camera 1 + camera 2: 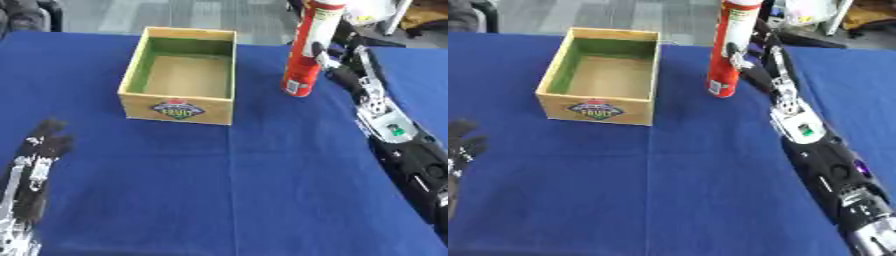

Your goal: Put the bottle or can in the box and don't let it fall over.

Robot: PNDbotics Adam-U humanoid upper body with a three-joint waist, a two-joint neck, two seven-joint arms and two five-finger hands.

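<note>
A tall red can (308, 47) with a white band near its top is upright to the right of the wooden box (133, 67), a little tilted, its base just above or on the blue cloth. My right hand (750, 52) comes in from the right and has its fingers and thumb curled round the can's middle. The box is open, with green inner walls, a bare floor and a fruit label on its front; nothing lies inside. My left hand (39, 150) rests open at the lower left, fingers pointing up, far from the can.
A blue cloth (236, 190) covers the table, with a wide bare stretch in front of the box. Beyond the far edge are a grey floor, a dark chair (26, 15) at the upper left and clutter at the upper right.
</note>
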